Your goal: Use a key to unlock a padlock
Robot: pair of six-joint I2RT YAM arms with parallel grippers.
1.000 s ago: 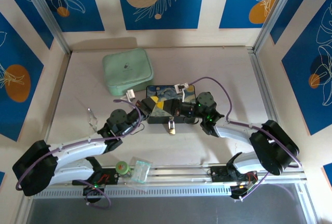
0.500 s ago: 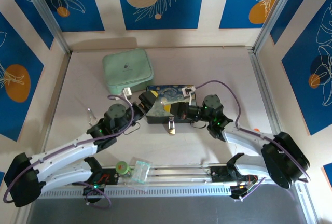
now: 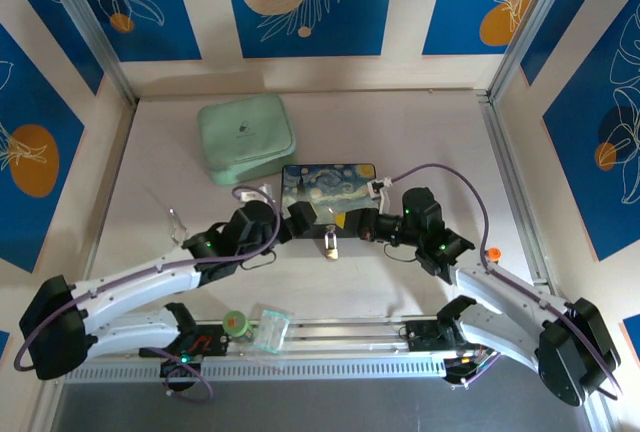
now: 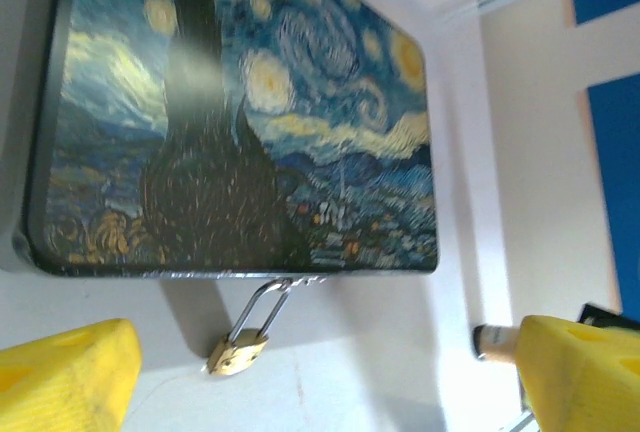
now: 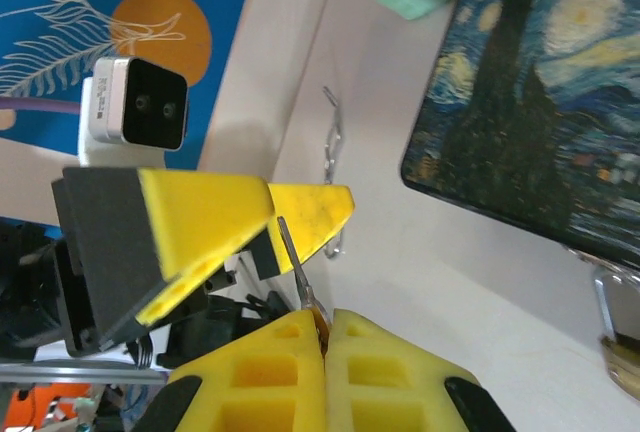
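Note:
The small brass padlock point(image 3: 329, 244) lies on the table, its silvery shackle point(image 4: 268, 297) hooked through the latch on the near edge of the starry-night box point(image 3: 328, 184). In the left wrist view the padlock point(image 4: 239, 349) sits between and just beyond the yellow fingers. My left gripper point(image 3: 301, 220) is open, just left of the padlock. My right gripper point(image 3: 350, 223) is to the padlock's right, shut on the thin silvery key point(image 5: 297, 260). The key's blade sticks out past the pads point(image 5: 360, 337) toward the left gripper's finger point(image 5: 312, 214). The padlock point(image 5: 622, 357) shows at that view's right edge.
A mint-green case point(image 3: 247, 138) lies behind the box to the left. A silvery wire loop point(image 3: 178, 224) rests on the table left of the left arm. A small green-capped bottle point(image 3: 236, 323) and a clear packet point(image 3: 270, 328) sit by the near rail.
Both grippers have come off the box's lid to its near edge, flanking the padlock. The right arm has stretched out further to the right. The box lid now shows.

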